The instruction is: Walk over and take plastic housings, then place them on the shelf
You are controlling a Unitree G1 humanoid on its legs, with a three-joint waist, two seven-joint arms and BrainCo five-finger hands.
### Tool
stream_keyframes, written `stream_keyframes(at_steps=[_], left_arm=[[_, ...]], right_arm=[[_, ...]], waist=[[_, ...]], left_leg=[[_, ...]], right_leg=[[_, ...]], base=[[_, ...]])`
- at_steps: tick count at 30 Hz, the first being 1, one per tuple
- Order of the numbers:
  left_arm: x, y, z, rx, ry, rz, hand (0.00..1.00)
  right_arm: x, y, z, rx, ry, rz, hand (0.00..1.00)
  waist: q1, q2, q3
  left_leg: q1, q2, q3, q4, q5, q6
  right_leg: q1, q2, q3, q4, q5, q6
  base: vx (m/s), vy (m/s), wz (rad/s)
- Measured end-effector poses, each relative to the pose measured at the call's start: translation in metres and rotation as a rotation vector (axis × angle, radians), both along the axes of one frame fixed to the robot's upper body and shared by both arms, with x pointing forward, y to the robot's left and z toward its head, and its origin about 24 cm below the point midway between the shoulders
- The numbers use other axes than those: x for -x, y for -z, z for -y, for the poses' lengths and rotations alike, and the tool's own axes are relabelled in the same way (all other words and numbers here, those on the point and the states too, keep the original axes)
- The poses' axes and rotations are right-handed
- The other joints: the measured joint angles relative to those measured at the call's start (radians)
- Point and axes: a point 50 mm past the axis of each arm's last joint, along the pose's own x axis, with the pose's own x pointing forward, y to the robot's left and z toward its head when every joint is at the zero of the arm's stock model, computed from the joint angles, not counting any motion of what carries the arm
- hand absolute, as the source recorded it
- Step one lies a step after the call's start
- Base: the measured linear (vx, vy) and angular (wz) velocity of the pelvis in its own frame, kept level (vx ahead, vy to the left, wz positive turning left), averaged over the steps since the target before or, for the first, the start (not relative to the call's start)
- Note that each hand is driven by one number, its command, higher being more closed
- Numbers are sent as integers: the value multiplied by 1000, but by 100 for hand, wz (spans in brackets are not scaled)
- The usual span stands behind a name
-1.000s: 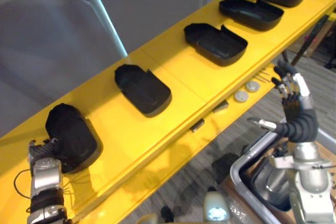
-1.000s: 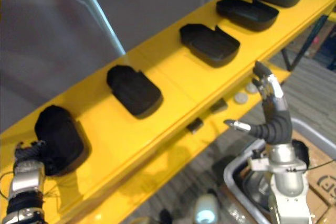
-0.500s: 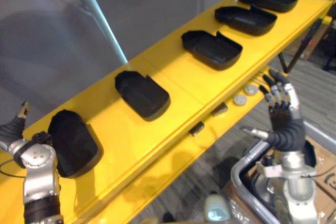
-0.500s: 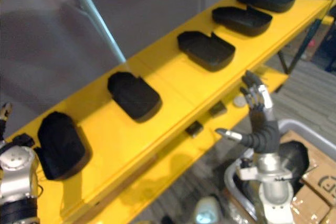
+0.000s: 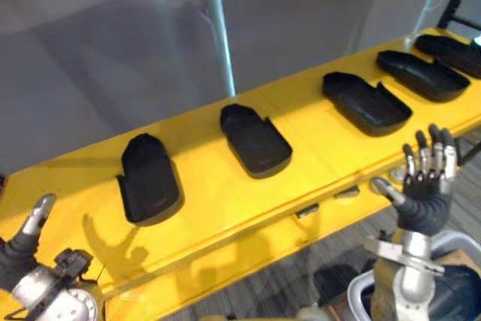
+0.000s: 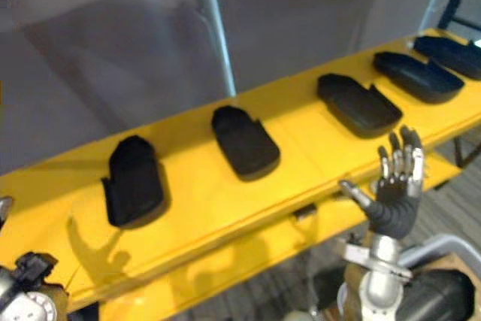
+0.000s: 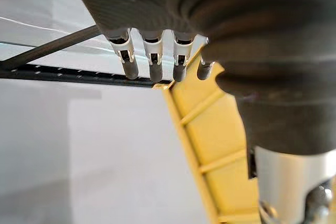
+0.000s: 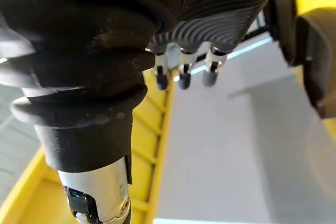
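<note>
Left robot hand (image 5: 31,227) and right robot hand (image 5: 427,186) spread empty before shelf (image 5: 203,197) bearing housings (image 5: 255,140).

No legible text, label, brand, number or sign in any view. Black housings (image 5: 255,140) plain, yellow shelf (image 5: 207,193) unmarked.
</note>
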Motion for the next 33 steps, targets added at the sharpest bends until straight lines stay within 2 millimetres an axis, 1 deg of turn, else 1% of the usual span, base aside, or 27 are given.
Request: stream_keyframes(at_steps=[2,6,7,9,11,13,16,18,19,20,21,22,23,24,25,26,27,28,29,30,32,33], left_arm=[[1,-2,3,-27,59,21,0],[1,-6,9,-3,172,130,0],[1,-6,11,-4,181,134,0],[-3,-10,14,-23,209,169,0],[-7,-13,18,-29,245,193,0],[-12,-14,23,-37,302,206,0],[-22,-19,32,-28,434,249,0],[-25,-19,35,-31,479,249,0],[-31,-19,43,-4,568,269,0],[-32,-18,46,16,596,280,0],[-36,-18,52,43,642,296,0],[-40,-18,59,72,707,317,0],[-43,-18,62,81,732,323,0],[-49,-16,68,113,782,330,0],[-53,-15,71,124,804,326,0],[-60,-12,78,137,843,308,0],[-65,-10,84,148,876,296,0],[-68,-10,87,153,891,293,0],[-73,-10,93,164,910,288,0],[-77,-12,97,161,907,281,0],[-82,-13,99,181,891,266,0],[-83,-12,98,198,874,260,0]], right_arm=[[2,1,4,-23,20,10,0],[2,7,10,-60,58,0,0],[2,8,10,-65,66,-3,0],[1,9,10,-77,89,-8,0],[1,11,10,-67,104,-15,0],[1,11,10,-62,122,-17,0],[1,12,11,-55,189,-34,0],[1,13,12,-58,217,-46,0],[4,16,14,-58,268,-75,0],[5,17,17,-56,289,-91,0],[12,21,23,-46,340,-125,0],[23,26,32,-39,410,-160,0],[29,28,37,-35,445,-178,0],[41,32,45,-32,510,-209,0],[48,34,49,-34,544,-224,0],[60,37,55,-39,594,-251,0],[71,41,59,-61,632,-274,0],[76,43,60,-76,649,-286,0],[86,46,62,-96,676,-297,0],[93,47,61,-111,684,-291,0],[93,46,57,-120,658,-264,0],[89,46,53,-120,619,-253,0]], waist=[[2,-7,4],[6,-27,16],[7,-30,17],[10,-54,32],[12,-67,39],[11,-73,43],[13,-73,44],[8,-73,44],[-7,-73,44],[-15,-73,44],[-27,-72,44],[-45,-73,44],[-51,-73,44],[-74,-73,44],[-89,-73,44],[-103,-71,44],[-126,-69,45],[-139,-69,45],[-156,-68,45],[-164,-64,48],[-181,-59,50],[-177,-58,51]], left_leg=[[-2,-1,-13,0,0,0],[-13,-1,-17,0,0,0],[-13,-1,-17,-1,0,0],[-14,-1,-16,-2,-1,0],[-15,-1,-14,-2,-1,0],[-16,-2,-10,-3,-3,2],[-15,2,21,-3,-11,3],[-15,4,34,-3,-13,3],[-12,8,63,-3,-18,2],[-11,9,77,-2,-22,1],[-10,14,102,0,-29,1],[-7,16,125,1,-34,2],[-3,18,135,2,-39,1],[8,21,159,2,-46,1],[13,23,167,5,-51,0],[25,28,193,6,-61,-2],[26,33,214,17,-72,-2],[26,34,220,17,-73,-2],[31,35,240,15,-76,-2],[40,37,262,15,-78,-2],[43,36,266,16,-79,-2],[49,34,254,23,-79,-1]], right_leg=[[16,2,-16,-19,12,3],[22,4,-24,-43,26,2],[23,5,-24,-46,26,3],[24,6,-23,-52,29,2],[27,7,-22,-65,36,3],[30,6,-19,-75,41,4],[15,10,12,-80,46,3],[9,13,26,-83,50,2],[-6,18,56,-84,56,2],[-12,20,65,-86,59,2],[-22,25,92,-89,65,1],[-26,28,113,-97,72,3],[-31,31,125,-98,75,3],[-32,36,150,-99,76,3],[-31,38,159,-99,76,3],[-35,44,182,-98,77,3],[-39,49,203,-98,79,3],[-41,51,211,-98,80,3],[-49,53,228,-97,82,4],[-56,57,252,-97,88,5],[-56,61,270,-97,89,5],[-61,65,285,-96,91,5]], base=[[43,11,20],[12,4,5],[0,0,0],[0,0,0],[0,0,0],[8,13,-5],[12,20,-23],[21,14,-36],[23,16,-44],[15,22,-65],[24,28,-58],[20,31,-61],[29,35,-60],[21,30,-48],[28,44,-60],[17,43,-59],[10,40,-57],[-8,25,-47],[2,15,-50],[1,20,-53],[-19,8,-37],[-29,-6,-30]])
